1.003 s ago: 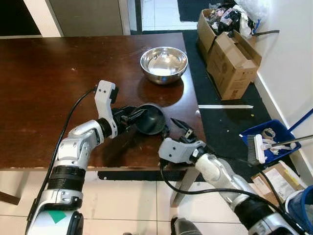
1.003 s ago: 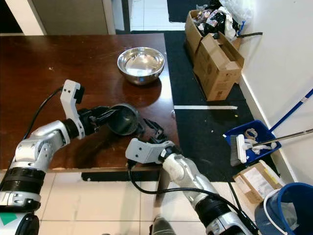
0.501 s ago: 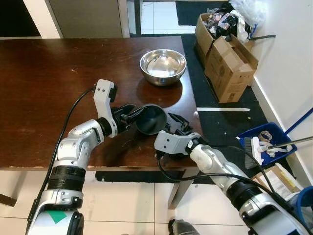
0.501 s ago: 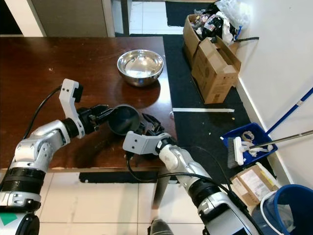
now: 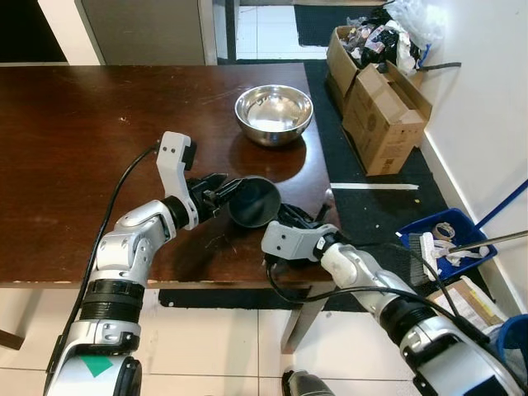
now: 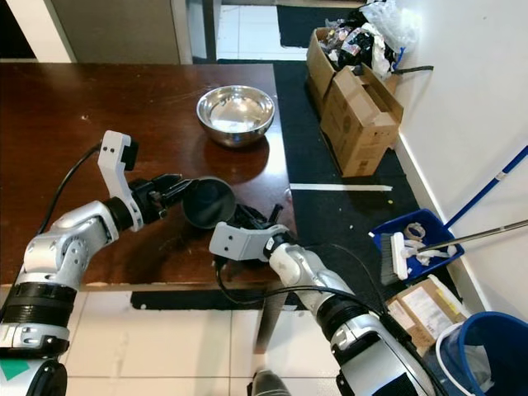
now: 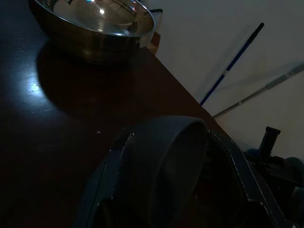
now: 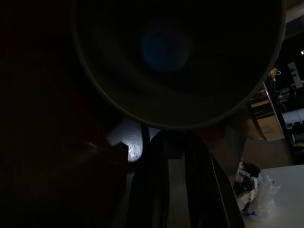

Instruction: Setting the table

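Head views are bright and sharp, lit evenly from above. The table [image 5: 74, 165] throws back a soft sheen near its far right corner, where the steel bowl [image 5: 274, 113] glints white and casts a dark shadow. Left wrist view is dim, glare on the wood, close objects blurred. Right wrist view is nearly black, the dark bowl [image 8: 178, 57] barely outlined.

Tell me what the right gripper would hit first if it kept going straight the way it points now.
Most likely the dark bowl that the left gripper holds tilted above the table. The right gripper points at it from close by, and its wrist view looks straight into the bowl's mouth. Depth is unclear.
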Controlling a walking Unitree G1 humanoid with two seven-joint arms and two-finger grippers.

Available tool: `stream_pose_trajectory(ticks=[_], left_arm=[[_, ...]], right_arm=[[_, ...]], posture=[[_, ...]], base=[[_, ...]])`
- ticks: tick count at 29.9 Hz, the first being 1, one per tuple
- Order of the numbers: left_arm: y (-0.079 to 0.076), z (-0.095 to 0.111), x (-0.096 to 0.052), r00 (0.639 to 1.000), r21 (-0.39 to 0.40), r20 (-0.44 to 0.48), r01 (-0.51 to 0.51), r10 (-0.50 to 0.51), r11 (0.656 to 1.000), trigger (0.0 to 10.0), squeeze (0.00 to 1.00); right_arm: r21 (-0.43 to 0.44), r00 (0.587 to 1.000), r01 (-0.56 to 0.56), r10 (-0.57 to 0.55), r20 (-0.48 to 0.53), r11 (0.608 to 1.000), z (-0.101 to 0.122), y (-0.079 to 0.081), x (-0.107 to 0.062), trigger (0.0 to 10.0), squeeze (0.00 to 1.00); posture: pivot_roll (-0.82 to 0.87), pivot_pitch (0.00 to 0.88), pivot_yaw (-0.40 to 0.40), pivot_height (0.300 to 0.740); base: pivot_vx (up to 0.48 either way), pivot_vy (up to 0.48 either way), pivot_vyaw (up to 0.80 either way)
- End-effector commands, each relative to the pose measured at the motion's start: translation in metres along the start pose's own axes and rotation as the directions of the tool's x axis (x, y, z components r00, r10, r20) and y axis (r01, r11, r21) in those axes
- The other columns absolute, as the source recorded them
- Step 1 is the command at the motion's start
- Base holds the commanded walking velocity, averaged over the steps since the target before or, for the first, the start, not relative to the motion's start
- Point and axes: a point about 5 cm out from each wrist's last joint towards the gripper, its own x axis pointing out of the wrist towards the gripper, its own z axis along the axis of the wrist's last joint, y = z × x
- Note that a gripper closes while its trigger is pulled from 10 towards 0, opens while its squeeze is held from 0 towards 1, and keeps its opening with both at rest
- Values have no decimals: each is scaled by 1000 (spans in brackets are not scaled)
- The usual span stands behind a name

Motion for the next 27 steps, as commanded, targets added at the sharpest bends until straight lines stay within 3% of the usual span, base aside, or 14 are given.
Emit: stream_pose_trajectory(ticks=[1, 3, 4, 5, 6, 7, 8, 9, 11, 12, 16, 20, 27], left_arm=[[1, -4, -2, 1000, -20, -11, -6, 6, 1000, 10000, 0], [1, -4, -2, 1000, -21, -10, -8, 8, 1000, 10000, 0], [1, -4, -2, 1000, -22, -8, -9, 9, 1000, 10000, 0], [1, -4, -2, 1000, -23, -7, -10, 9, 1000, 10000, 0], [1, -4, -2, 1000, -23, -7, -10, 9, 1000, 10000, 0], [1, -4, -3, 1000, -24, -5, -11, 11, 1000, 10000, 0], [1, -4, -3, 1000, -24, -5, -11, 11, 1000, 10000, 0], [1, -4, -3, 1000, -25, -5, -12, 12, 1000, 10000, 0], [1, -4, -3, 1000, -25, -5, -13, 13, 1000, 10000, 0], [1, -4, -3, 1000, -26, -5, -13, 13, 1000, 10000, 0], [-1, -7, -3, 1000, -29, -10, -12, 12, 1000, 10000, 0], [-1, -7, -2, 1000, -30, -10, -11, 10, 999, 10000, 0], [0, -7, -3, 1000, -29, -13, -21, 20, 999, 10000, 0]], right_arm=[[10, 999, -19, 19, -31, 1000, -7, 6, -4, 0, 0], [25, 1000, 3, -3, -18, 1000, -6, 0, -3, 0, 0], [66, 999, 36, -37, 14, 997, -1, -9, -1, 2078, 0], [108, 997, 57, -63, 50, 993, 5, -17, 0, 9647, 0], [108, 997, 57, -63, 50, 993, 5, -17, 0, 9647, 0], [263, 987, 81, -114, 112, 961, 15, -32, 0, 10000, 0], [263, 987, 81, -114, 112, 961, 15, -32, 0, 10000, 0], [389, 977, 91, -157, 141, 917, 21, -43, 0, 10000, 427], [421, 974, 94, -171, 148, 902, 23, -46, -1, 10000, 427], [444, 971, 94, -181, 158, 891, 25, -50, -1, 10000, 1000], [537, 953, 88, -227, 199, 839, 35, -65, -3, 10000, 1000], [594, 950, 66, -233, 209, 802, 37, -69, -2, 10000, 1000], [599, 963, -12, -152, 223, 801, 34, -57, -7, 10000, 1000]], posture=[[-114, 61, 37, 740], [-113, 60, 37, 740], [-113, 60, 37, 740], [-117, 60, 38, 740], [-117, 60, 38, 740], [-117, 60, 38, 740], [-117, 60, 38, 740], [-117, 62, 35, 740], [-117, 62, 35, 740], [-118, 62, 34, 740], [-120, 61, 33, 740], [-120, 57, 32, 740], [-118, 56, 33, 740]], base=[[0, 0, 0], [0, 0, 0], [0, 0, 0], [0, 0, 0], [0, 0, 0], [0, 0, 0], [0, 0, 0], [0, 0, 0], [0, 0, 0], [0, 0, 0], [0, 0, 0], [0, 0, 0], [0, 0, 0]])
